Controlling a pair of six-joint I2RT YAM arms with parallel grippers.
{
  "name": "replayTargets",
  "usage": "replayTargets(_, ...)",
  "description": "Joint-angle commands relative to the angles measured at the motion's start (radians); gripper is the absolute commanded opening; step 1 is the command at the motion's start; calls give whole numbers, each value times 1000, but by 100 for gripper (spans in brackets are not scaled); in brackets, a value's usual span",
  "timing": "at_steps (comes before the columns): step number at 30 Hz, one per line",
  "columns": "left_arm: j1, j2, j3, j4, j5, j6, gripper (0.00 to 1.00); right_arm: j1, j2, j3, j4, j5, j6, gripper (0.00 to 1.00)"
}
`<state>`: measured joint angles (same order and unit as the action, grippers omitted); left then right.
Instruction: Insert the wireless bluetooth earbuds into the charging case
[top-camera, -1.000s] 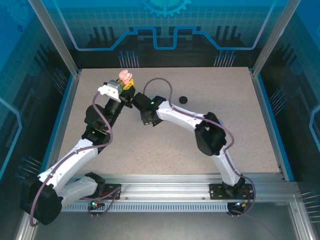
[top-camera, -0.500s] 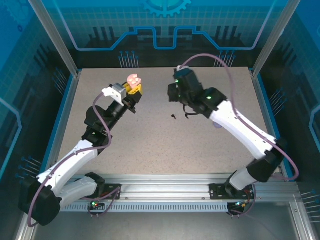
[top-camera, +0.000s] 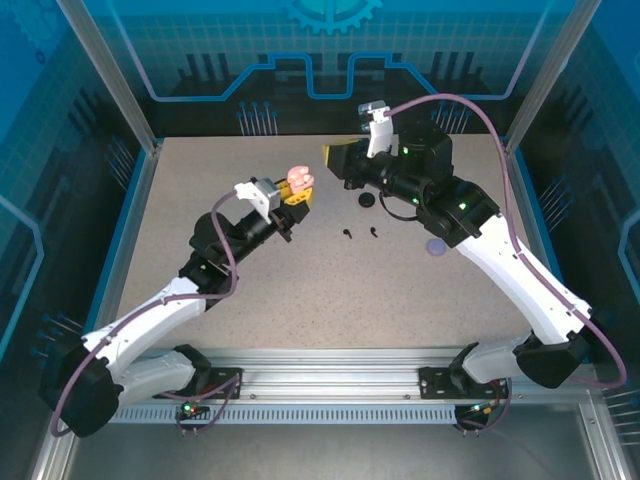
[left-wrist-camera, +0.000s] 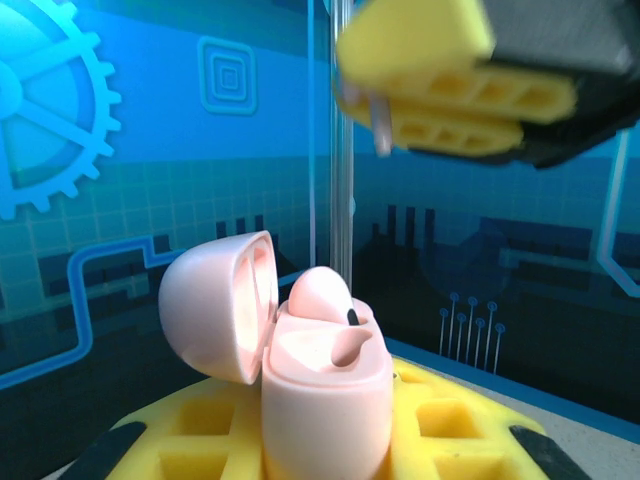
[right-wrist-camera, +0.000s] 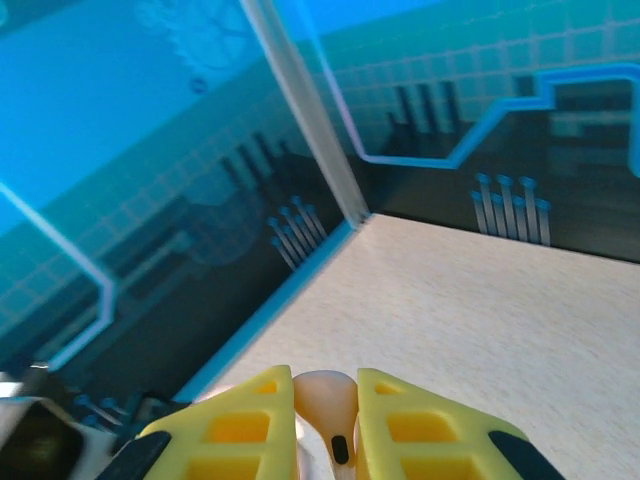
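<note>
Left gripper: the left gripper (top-camera: 292, 198) is clamped on the base of a pale pink charging case (left-wrist-camera: 325, 400). It holds the case off the table, just left of centre in the top view.
Case: upright in the left wrist view, with its lid (left-wrist-camera: 215, 300) hinged open to the left. One pink earbud (left-wrist-camera: 320, 295) already seems to sit in it, and a scooped hollow beside that bud looks free.
Right gripper: the right gripper (top-camera: 338, 160) is pinched on a second pale pink earbud (right-wrist-camera: 322, 395), which sits between its two yellow fingers.
Key relation: in the top view the held bud lies up and right of the case, near it but apart. The right arm carries it and the left arm offers the socket.
Long axis: the bud's stem (left-wrist-camera: 380, 125) hangs roughly down from the fingers, so by my judgement it needs to come down and left onto the open case.
View difference: the left wrist view shows the case interior, and the right wrist view shows the grip on the bud but little of the case.
Table: two black earbuds (top-camera: 347, 234) lie loose at centre, with a black round disc (top-camera: 367, 200) above them and a lilac round disc (top-camera: 435, 246) to their right.
</note>
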<state>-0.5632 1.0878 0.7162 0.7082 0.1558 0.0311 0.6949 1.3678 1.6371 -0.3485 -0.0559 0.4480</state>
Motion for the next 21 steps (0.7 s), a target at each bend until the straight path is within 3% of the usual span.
replayTargets(1,-18,11,43,21,22,1,0,5,9,-22,110,-154,-36,18)
replayTargets(9,-34,33,68,15,25,6,0,8,22,-56,145,-259,-70,18)
replayTargets(21,-38,34,68,13,17,15,0,13,24,-101,160,-281,-71,18)
